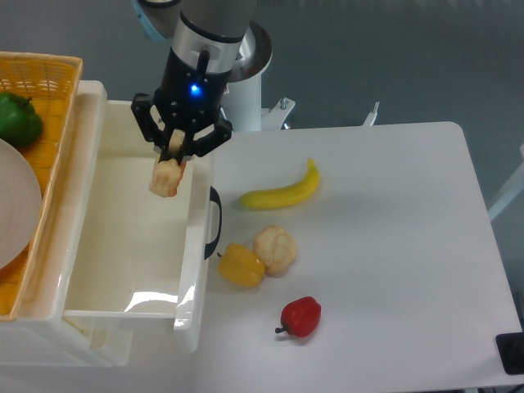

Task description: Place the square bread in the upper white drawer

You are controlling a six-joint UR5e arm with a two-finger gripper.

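Observation:
The square bread is a small tan block with a paler face. It hangs from my gripper, which is shut on its top end. Gripper and bread are above the inside of the upper white drawer, near its back right part. The drawer is pulled open, with tall glossy walls and a black handle on its front. The bread is well above the drawer floor and close to the right-hand front wall. It does not touch the floor.
On the table right of the drawer lie a banana, a round cream bun, a yellow pepper and a red pepper. A woven basket at the left holds a green pepper and a white plate.

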